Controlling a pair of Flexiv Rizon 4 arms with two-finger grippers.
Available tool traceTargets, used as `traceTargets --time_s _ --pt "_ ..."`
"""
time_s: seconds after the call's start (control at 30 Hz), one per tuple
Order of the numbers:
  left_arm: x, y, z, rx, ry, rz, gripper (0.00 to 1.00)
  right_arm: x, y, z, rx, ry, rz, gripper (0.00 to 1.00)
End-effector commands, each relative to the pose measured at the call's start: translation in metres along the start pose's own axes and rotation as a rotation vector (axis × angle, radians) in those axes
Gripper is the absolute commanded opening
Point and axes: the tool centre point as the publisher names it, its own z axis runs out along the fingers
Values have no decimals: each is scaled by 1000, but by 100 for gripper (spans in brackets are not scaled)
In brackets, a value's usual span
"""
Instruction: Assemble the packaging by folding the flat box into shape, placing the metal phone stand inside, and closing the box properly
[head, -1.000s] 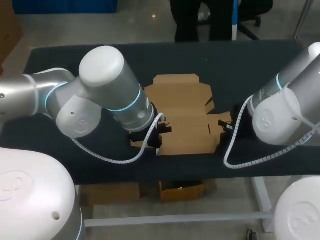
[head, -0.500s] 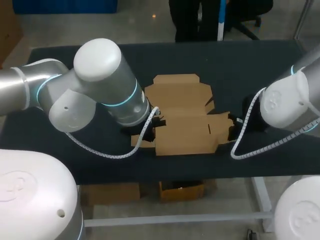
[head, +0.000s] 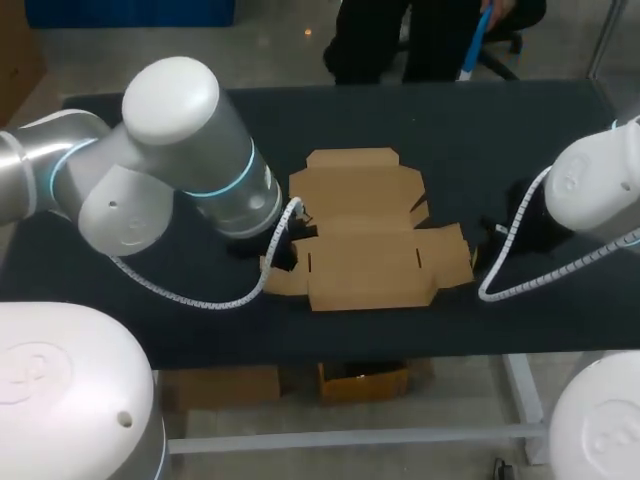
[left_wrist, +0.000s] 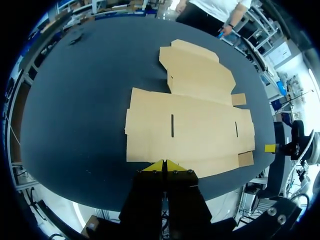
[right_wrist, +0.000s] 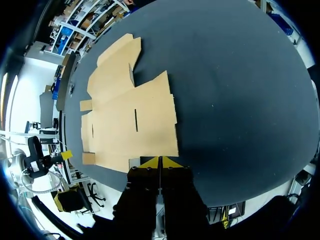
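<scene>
A wide rectangular table (head: 450, 130) with a dark blue-black matte top fills the middle of the head view, running nearly from one side to the other. Its far edge is straight, and its front edge lies nearer the camera. The surface looks like cloth or felt, even in tone and without gloss. On the far half lies one tiny pale speck (head: 414, 121) — too small to identify. Below the front edge the table's frame shows: a pale grey metal crossbar (head: 350, 438) running along the front, and a pale grey metal leg (head: 522, 395) rising from its right-hand end to the top. Both wrist views show the same dark top — broad and uniform.
</scene>
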Motion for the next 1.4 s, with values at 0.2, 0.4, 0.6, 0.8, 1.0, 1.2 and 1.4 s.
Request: traceTargets --time_s 0.2,0.4,0.6,0.8,1.0,1.2,1.4 --pt "-14 -22 -10 -7 5 -19 26 -13 22 -15 37 242 18 0" --pt "-17 -32 -14 -8 7 -34 70 -18 33 -21 45 249 32 8" --pt "-19 -37 -17 -7 6 -41 100 -22 39 -22 63 260 33 48" --pt "-22 -40 -20 -5 5 -49 100 -28 40 -25 71 271 34 100" --pt "-26 -42 -28 -4 -1 -54 100 -35 43 -33 75 281 33 100" --pt "-32 -49 -38 -9 2 -65 100 -40 45 -42 86 286 24 100" --pt "-37 -62 -42 -7 2 -77 100 -42 50 -45 99 289 13 100"
